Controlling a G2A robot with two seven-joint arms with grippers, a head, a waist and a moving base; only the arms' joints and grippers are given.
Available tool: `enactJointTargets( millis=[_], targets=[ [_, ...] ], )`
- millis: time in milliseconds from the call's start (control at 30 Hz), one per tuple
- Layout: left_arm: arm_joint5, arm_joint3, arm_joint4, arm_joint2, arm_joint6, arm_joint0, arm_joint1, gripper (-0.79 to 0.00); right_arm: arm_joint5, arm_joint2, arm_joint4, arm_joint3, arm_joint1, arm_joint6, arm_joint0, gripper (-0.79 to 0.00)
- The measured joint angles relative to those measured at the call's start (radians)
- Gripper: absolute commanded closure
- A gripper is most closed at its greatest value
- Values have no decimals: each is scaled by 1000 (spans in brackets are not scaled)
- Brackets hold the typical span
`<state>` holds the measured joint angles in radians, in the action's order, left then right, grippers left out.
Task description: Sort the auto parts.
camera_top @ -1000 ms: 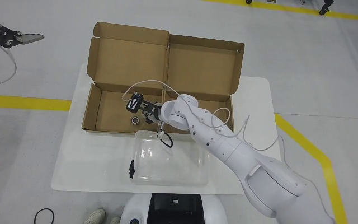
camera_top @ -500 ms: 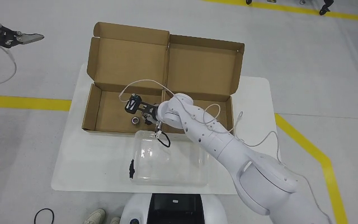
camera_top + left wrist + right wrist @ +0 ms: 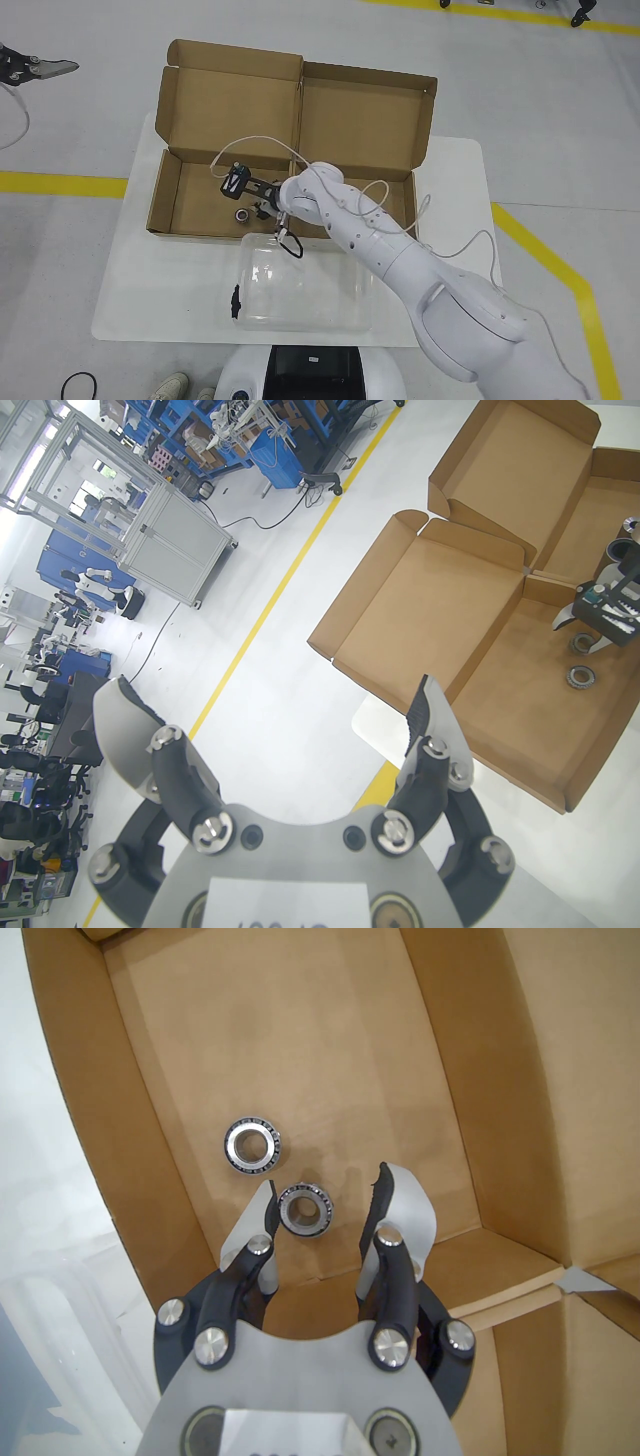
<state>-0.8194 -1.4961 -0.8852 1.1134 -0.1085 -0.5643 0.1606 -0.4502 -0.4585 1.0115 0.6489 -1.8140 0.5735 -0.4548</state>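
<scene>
Right gripper (image 3: 327, 1180): fingers apart, over one bearing (image 3: 305, 1209) in the cardboard box (image 3: 300, 1028).
Left gripper (image 3: 272, 690): fingers apart, off the table (image 3: 455, 190).

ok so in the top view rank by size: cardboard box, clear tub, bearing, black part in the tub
1. cardboard box
2. clear tub
3. bearing and black part: both tiny, too close to rank

A: Where did the box (image 3: 195, 205) sit?
B: On the desk (image 3: 450, 200), behind the tray (image 3: 305, 322). Its left compartment held one bearing (image 3: 305, 1209) under the right claw (image 3: 326, 1180), another bearing (image 3: 252, 1153) just beside it.
A: And in the tray?
B: A small part (image 3: 235, 300) lay at its left edge. The left claw (image 3: 272, 685) hung left of the desk.
</scene>
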Motion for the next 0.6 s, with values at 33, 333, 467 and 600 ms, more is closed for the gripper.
enactJointTargets(
  millis=[33, 333, 467, 600],
  targets=[
    [0, 0, 0, 0, 0, 0, 0, -785, -2, -2, 3, 5, 0, -5, -1, -388],
    [0, 0, 0, 0, 0, 0, 0, -785, -29, -46, 51, 145, 32, -65, -37, -462],
    [0, 0, 0, 0, 0, 0, 0, -785, -43, -93, 79, 269, 68, -96, -94, -456],
    [0, 0, 0, 0, 0, 0, 0, -785, -80, -147, 125, 408, 112, -125, -170, -465]
  ],
)
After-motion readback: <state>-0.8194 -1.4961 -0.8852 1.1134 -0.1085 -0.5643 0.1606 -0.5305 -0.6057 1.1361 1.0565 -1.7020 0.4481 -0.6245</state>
